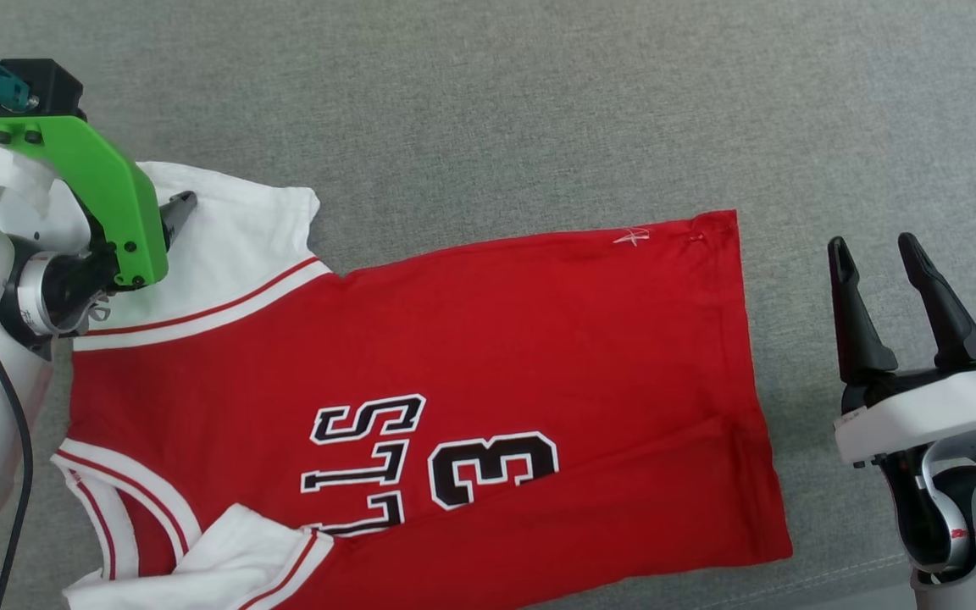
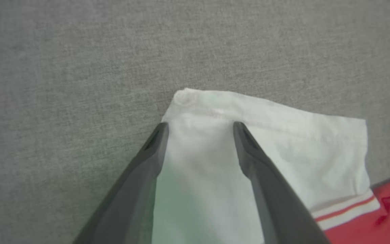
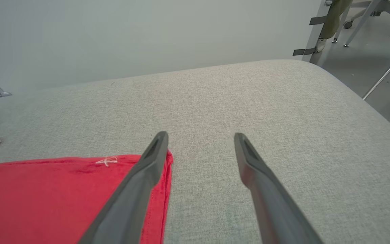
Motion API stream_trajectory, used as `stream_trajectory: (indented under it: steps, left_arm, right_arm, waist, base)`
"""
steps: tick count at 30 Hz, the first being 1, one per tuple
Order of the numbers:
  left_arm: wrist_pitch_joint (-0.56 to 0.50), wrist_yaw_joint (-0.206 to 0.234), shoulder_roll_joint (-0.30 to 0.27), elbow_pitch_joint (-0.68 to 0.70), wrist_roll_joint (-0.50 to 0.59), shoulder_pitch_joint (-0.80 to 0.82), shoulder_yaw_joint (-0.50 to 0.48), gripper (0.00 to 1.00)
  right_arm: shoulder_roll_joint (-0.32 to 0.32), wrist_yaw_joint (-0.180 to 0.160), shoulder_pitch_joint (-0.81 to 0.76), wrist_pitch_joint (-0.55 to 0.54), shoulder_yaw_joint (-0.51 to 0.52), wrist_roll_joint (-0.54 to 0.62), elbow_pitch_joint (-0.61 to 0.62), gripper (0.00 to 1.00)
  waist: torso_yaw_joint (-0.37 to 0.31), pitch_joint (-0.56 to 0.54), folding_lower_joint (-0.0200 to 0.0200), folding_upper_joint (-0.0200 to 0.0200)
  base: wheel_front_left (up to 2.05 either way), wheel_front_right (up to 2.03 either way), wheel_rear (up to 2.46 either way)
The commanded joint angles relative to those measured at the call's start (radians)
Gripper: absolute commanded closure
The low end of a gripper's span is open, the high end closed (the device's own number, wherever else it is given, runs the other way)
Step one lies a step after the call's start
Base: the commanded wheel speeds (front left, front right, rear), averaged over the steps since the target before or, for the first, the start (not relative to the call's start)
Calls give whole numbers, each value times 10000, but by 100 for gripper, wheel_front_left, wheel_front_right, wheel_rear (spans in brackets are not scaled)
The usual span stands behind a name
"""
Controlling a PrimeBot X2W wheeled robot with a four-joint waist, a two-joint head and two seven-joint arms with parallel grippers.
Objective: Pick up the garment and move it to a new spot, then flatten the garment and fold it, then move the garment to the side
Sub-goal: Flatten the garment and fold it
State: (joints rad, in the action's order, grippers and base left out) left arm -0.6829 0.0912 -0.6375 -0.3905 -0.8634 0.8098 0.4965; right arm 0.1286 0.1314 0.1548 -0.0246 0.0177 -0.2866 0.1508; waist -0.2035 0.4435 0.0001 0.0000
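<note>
The garment (image 1: 496, 339) lies spread flat on the grey padded surface, collar end at the left, hem at the right, black lettering facing up. Its upper white sleeve (image 2: 300, 145) sits under my left gripper (image 2: 200, 126), which is open, one finger near the sleeve's outer edge and the other over the white cloth. In the head view this left gripper (image 1: 173, 212) is at the upper left behind a green bracket. My right gripper (image 1: 873, 246) is open over bare surface, just right of the hem. The red hem corner (image 3: 46, 189) lies beside its left finger (image 3: 147, 169).
The grey surface (image 3: 266, 101) curves down to a rounded edge at the right. Beyond it are a floor and chair legs (image 3: 367, 13). A pale wall (image 3: 147, 34) stands behind. A second white sleeve (image 1: 234, 551) lies folded over at the lower left.
</note>
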Motion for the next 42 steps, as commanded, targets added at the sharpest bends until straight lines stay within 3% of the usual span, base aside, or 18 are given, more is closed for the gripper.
stream_trajectory:
  steps: [1,7,8,9,10,11,19,30,42]
  left_arm:
    - [-123,-14,-78,-162,-45,193,71,0]
    - [-1398,147,-44,-789,-55,29,640,0]
    - [-1658,182,29,-840,-154,-56,713,19]
    - [-1802,207,87,-851,-217,-107,755,61]
    - [-1896,226,161,-847,-278,-161,789,89]
    - [-1954,245,213,-853,-327,-199,804,100]
    - [-1451,159,387,-815,-369,-213,717,100]
    - [-249,-18,570,38,212,275,782,100]
    - [198,48,801,1242,542,583,931,100]
  right_arm:
    - [-39,-7,246,92,-60,-63,-70,0]
    - [54,-7,382,182,-86,-174,-287,0]
    - [74,-7,394,196,-82,-200,-318,0]
    - [91,-7,405,197,-74,-225,-337,0]
    - [109,-7,424,187,-70,-266,-356,0]
    - [127,-7,440,160,-73,-309,-372,0]
    - [642,-7,611,-427,-172,-974,-694,0]
    - [2530,-7,1408,-4270,-1346,-2867,-1695,0]
    - [3263,-7,3286,-6037,-2863,-3462,-2436,0]
  waist:
    - [-291,374,-1,0]
    - [-330,507,-1,0]
    - [-322,503,-1,0]
    - [-309,512,-1,0]
    - [-294,521,-1,0]
    - [-282,526,-1,0]
    - [-145,282,-1,0]
    - [625,-335,-1,0]
    - [1384,44,-1,0]
  base:
    - [0,0,0]
    - [0,0,0]
    - [0,0,0]
    - [0,0,0]
    - [0,0,0]
    - [0,0,0]
    - [0,0,0]
    - [0,0,0]
    - [0,0,0]
